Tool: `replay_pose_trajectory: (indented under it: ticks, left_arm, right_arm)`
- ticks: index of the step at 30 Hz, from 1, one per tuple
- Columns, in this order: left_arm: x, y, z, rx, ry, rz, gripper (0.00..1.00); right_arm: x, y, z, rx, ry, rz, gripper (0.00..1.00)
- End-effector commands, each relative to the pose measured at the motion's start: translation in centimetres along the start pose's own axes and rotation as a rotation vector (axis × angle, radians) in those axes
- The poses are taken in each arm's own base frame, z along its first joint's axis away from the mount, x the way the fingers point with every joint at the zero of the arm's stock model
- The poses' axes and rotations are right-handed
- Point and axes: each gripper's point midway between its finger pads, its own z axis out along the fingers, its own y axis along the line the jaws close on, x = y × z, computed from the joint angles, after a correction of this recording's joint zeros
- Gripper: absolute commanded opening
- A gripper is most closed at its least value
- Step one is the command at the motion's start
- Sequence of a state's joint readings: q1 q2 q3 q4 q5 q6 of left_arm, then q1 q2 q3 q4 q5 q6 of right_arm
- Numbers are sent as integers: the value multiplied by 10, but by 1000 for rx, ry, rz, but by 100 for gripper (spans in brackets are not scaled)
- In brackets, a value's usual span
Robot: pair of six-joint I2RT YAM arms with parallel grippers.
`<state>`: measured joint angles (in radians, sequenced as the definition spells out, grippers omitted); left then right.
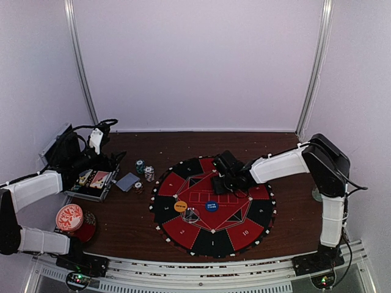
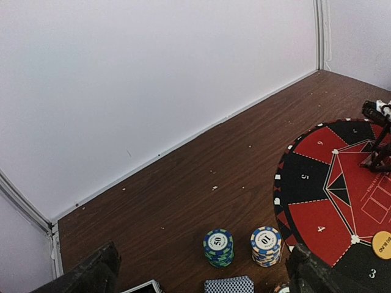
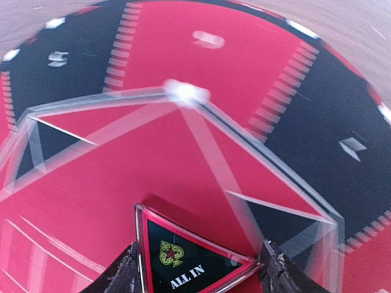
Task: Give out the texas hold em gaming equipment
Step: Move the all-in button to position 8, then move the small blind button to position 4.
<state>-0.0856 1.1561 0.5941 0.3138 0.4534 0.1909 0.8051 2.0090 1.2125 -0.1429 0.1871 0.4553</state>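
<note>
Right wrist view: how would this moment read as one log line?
right end effector: gripping ALL IN triangle over mat | left end effector: open, empty, near chip stacks

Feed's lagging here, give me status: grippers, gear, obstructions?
Left gripper open, empty, near chip stacks. Right gripper shut on ALL IN triangle over mat. Orange button, blue button on mat; nothing seen blocking.
</note>
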Motion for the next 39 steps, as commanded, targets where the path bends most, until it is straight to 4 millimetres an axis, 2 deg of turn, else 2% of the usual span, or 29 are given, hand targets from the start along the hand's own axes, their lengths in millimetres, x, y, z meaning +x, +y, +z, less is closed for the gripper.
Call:
replay_pose_trajectory:
  ticks: [1, 5, 8, 11, 14, 18, 21, 23, 25, 28, 31, 39]
  left_arm:
    - [-11, 3, 0, -3, -37, 7, 98]
    - [-10, 3, 0, -1, -37, 5, 98]
    - [-11, 3, -1, 0, -38, 5, 98]
    - [-13, 3, -2, -3, -42, 6, 98]
    - [-14, 4, -3, -7, -44, 9, 98]
    - [-13, 5, -2, -11, -41, 7, 98]
    - [-12, 4, -1, -8, -38, 7, 98]
    - [-12, 4, -1, -8, -38, 7, 98]
    - [-12, 4, -1, -7, -38, 7, 98]
    - [-12, 4, -2, -7, -40, 8, 98]
    - [-12, 3, -1, -3, -41, 8, 98]
    - [-11, 4, -1, -5, -38, 7, 98]
  right_arm:
    - [27, -71, -16, 145, 45, 78, 61]
    - [40, -114, -34, 204, 42, 149, 61]
    - [48, -134, -45, 245, 40, 163, 63]
    - [50, -145, -53, 287, 35, 158, 66]
    - [42, -141, -60, 273, 3, 144, 79]
    - [19, -114, -76, 239, -74, 74, 91]
    - [4, -74, -88, 177, -116, -5, 94]
    - [2, -48, -89, 127, -118, -49, 94]
    - [8, -25, -85, 75, -96, -90, 94]
    - [30, 7, -70, -16, -27, -148, 94]
    - [47, 31, -63, -89, 16, -185, 93]
    - [69, 61, -59, -219, 83, -210, 89]
